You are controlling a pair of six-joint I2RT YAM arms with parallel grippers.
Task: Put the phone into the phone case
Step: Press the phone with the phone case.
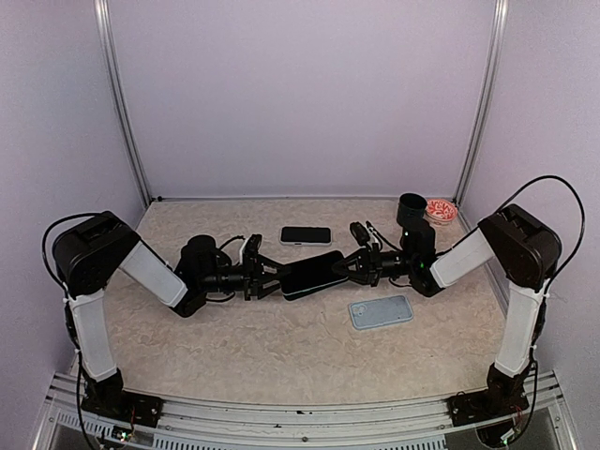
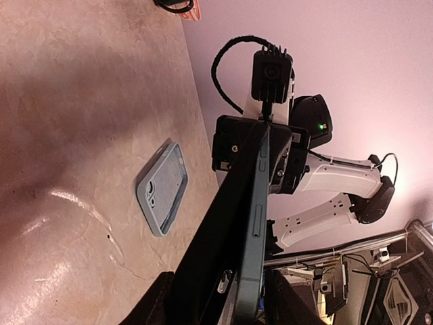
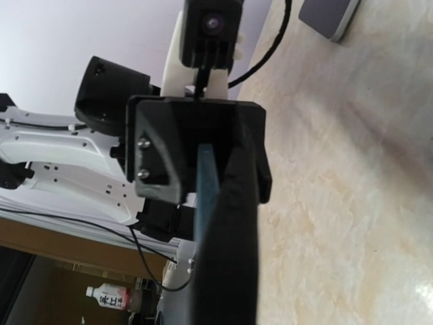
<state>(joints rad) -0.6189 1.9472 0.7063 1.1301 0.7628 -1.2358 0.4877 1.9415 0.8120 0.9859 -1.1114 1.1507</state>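
On table (image 1: 281, 347): 1 phone case (image 1: 381, 311), 1 loose phone (image 1: 306, 235) | aloft: 1 held phone (image 1: 314, 274)

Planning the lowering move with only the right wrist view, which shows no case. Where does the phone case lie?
Observer: The phone case lies flat on the table, closer to the near edge than the held phone and slightly to its right.
Operator: Which side is up?
Observer: The hollow side, with the camera cutout at the end toward the left arm.
Operator: Anything crowding it?
Observer: Nothing touches it; a black cup and a red-and-white bowl stand far back right.
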